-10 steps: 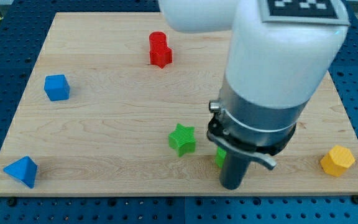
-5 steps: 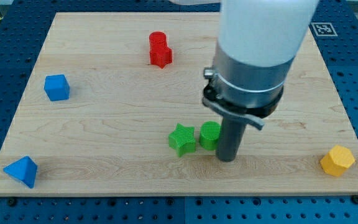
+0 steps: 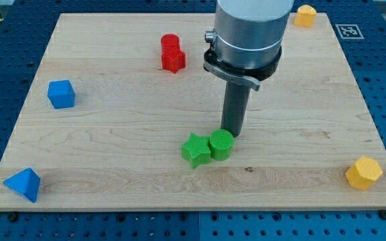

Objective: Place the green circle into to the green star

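Note:
The green circle sits on the wooden board just below the middle, touching the right side of the green star. My tip stands just above and slightly right of the green circle, at its upper edge. The rod rises from there into the arm's large grey and white body at the view's top.
Two red blocks stand together at the upper left of centre. A blue cube is at the left and a blue triangle at the bottom left corner. A yellow block is at the bottom right, another yellow block at the top right.
My tip moved from below and right of the green circle up to its upper right. The circle slid left and now touches the green star.

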Controlling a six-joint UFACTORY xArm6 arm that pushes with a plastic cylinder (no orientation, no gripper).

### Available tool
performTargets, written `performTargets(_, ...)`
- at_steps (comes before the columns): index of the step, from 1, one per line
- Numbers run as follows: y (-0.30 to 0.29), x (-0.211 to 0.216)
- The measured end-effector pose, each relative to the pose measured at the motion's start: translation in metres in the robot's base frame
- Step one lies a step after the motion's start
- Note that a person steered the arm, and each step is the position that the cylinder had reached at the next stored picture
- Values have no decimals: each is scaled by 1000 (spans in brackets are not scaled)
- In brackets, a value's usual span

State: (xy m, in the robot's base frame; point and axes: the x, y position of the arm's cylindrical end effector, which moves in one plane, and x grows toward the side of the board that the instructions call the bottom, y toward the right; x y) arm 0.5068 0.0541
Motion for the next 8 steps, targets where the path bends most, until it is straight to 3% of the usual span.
performTargets(3, -15, 9)
performTargets(5, 35, -3)
performTargets(7, 63, 55)
performTargets(8, 106, 81)
